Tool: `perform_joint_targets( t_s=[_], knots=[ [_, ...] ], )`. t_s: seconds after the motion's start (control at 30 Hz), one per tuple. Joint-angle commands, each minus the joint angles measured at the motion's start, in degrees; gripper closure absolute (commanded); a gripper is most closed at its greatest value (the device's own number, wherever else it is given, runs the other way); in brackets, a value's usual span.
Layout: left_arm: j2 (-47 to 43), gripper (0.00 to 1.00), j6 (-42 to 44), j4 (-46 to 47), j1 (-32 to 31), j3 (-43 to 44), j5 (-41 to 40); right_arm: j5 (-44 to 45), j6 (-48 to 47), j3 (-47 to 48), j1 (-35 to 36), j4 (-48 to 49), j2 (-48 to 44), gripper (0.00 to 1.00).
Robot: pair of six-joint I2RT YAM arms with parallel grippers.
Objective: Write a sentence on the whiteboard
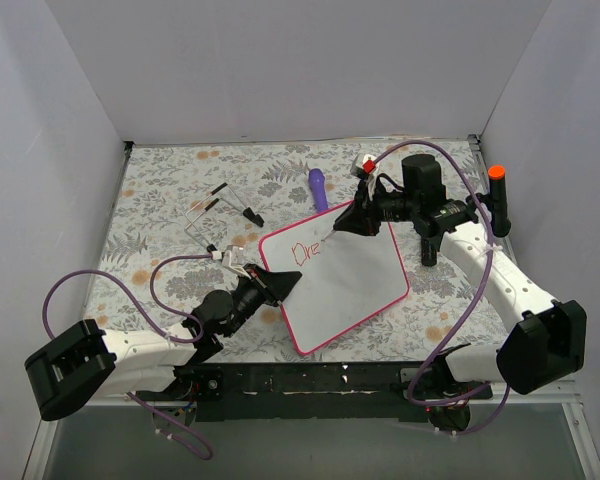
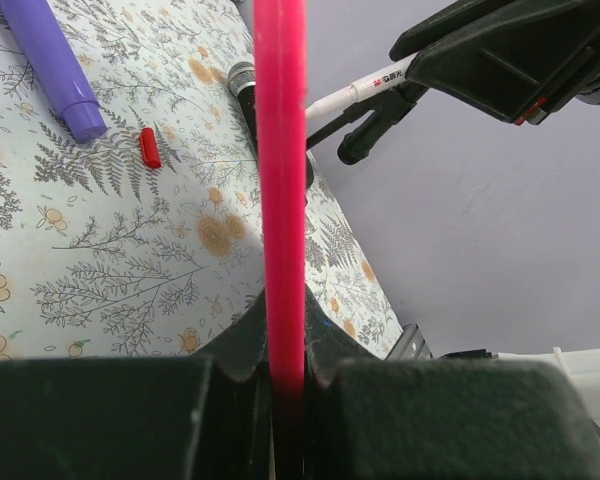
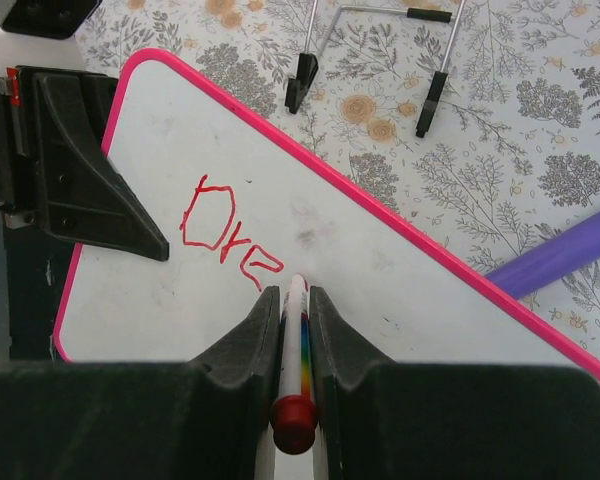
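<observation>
Right end effector (image 3: 294,300) clamps a marker (image 3: 298,335), tip on the whiteboard (image 3: 400,290).
Left end effector (image 2: 283,340) pinches the board's pink frame; the sentence (image 3: 225,235) reads only "Dre".

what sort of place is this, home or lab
Probably a robot lab booth: plain white walls box in a fern-print-covered table, with two cabled arms bolted at its near edge.

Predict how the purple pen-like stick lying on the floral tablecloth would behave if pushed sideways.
The purple cylindrical stick looks round and smooth, so it would probably roll. It lies unheld and looks slim, so it is likely light and easily shifted.
</observation>
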Motion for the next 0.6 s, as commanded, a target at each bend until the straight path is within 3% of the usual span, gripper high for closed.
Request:
perform_joint_targets(
  t_s=[0.0, 0.57],
  knots=[
    [-1.18, 1.0, -0.82, 7.81, -0.09, 2.26, 0.75, -2.3, 0.47, 1.0, 0.47, 3.05, -0.25, 0.99],
    [-2.68, 1.0, -0.21, 6.85, 0.0, 2.17, 0.04, -2.65, -0.84, -2.96, 0.99, 1.56, -2.01, 0.99]
  ],
)
